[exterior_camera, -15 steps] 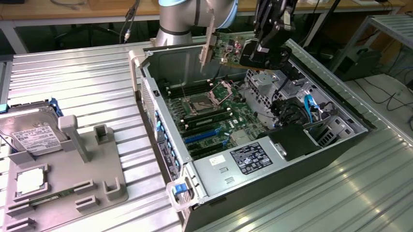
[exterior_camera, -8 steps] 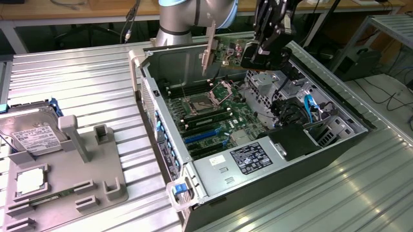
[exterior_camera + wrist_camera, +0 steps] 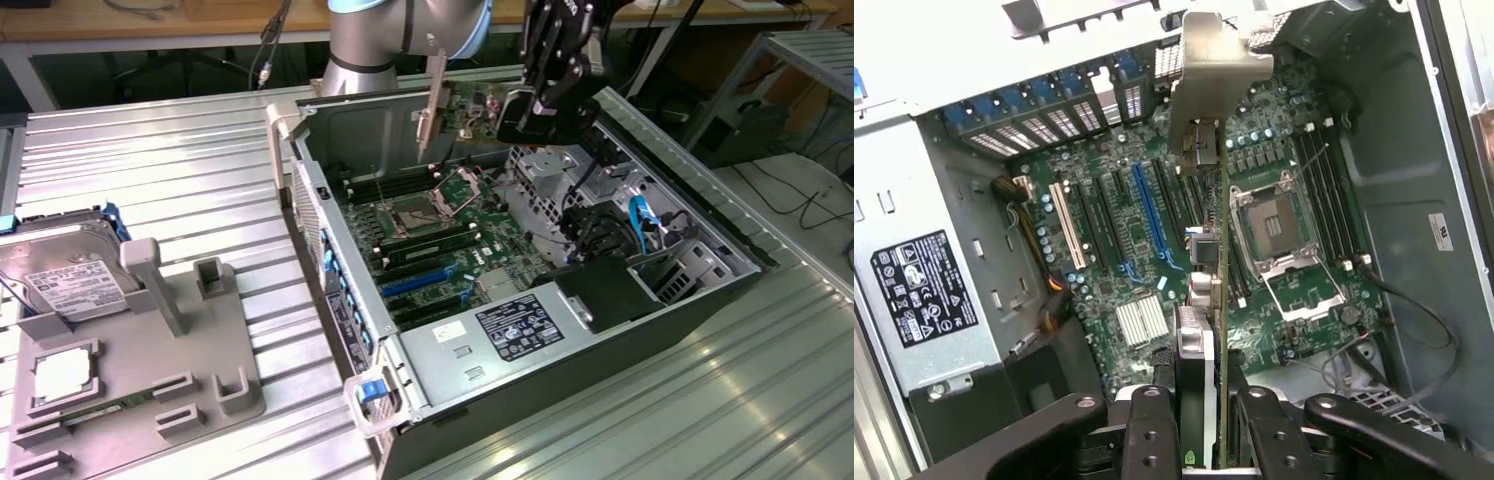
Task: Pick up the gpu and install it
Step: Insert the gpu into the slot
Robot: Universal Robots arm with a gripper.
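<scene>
Above the far end of the open computer case point(image 3: 534, 300), which lies on its side on the ribbed metal counter point(image 3: 160, 170), the claw point(image 3: 541, 108) is closed on the gpu point(image 3: 470, 112) and holds it in the air. In the exterior view the card's silver bracket point(image 3: 433, 100) hangs downward, pointing into the case, and the card appears clear of the motherboard point(image 3: 441, 245). In the wrist view the gpu point(image 3: 1209, 300) is seen edge-on, clamped between the two black fingers point(image 3: 1146, 430) of the claw point(image 3: 1199, 420), with the bracket point(image 3: 1219, 70) at the end away from the grip. Beneath the card lie the motherboard point(image 3: 1104, 160), a long blue expansion slot point(image 3: 1147, 215) and the open processor socket point(image 3: 1274, 225). The labelled power supply point(image 3: 514, 325) occupies the near end of the case. Toward the counter's edge on the exterior view's left, well apart from the case, a grey fixture point(image 3: 174, 390) carries a silver hard drive point(image 3: 67, 275) with a white label and a small square silver chip point(image 3: 60, 375).
</scene>
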